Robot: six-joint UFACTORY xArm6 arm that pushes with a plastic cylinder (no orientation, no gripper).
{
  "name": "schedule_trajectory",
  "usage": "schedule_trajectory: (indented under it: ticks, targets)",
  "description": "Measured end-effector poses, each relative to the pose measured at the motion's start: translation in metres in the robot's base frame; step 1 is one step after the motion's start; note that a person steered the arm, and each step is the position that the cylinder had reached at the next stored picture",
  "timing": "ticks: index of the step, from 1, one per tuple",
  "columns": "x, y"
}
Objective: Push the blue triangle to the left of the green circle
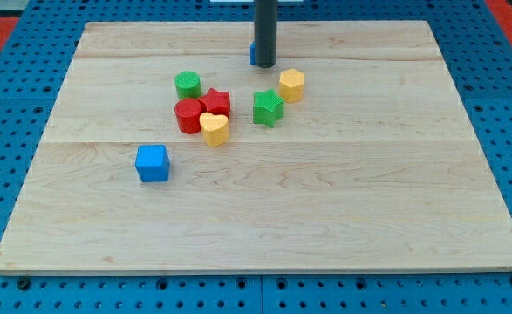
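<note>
My tip [264, 65] is near the view's top centre, at the lower end of the dark rod. A blue block, likely the blue triangle [252, 54], is mostly hidden behind the rod; only a sliver shows at the rod's left. The green circle [187, 85] lies to the lower left of my tip, at the upper left of a cluster of blocks.
The cluster holds a red star [215, 102], a red cylinder [188, 116], a yellow heart [214, 128], a green star [268, 107] and a yellow hexagon [291, 85]. A blue cube [153, 163] sits alone at the lower left. The wooden board [325, 218] rests on a blue pegboard.
</note>
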State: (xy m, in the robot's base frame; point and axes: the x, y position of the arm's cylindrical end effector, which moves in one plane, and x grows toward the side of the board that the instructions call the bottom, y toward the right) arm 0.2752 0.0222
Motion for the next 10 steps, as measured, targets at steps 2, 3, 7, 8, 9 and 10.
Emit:
schedule_trajectory:
  ticks: [2, 3, 7, 8, 9, 10]
  targets:
    - [-0.033, 0.044]
    - [-0.038, 0.013]
    - [-0.021, -0.176]
    - [-0.020, -0.158]
    - [-0.006, -0.142]
    - [0.028, -0.210]
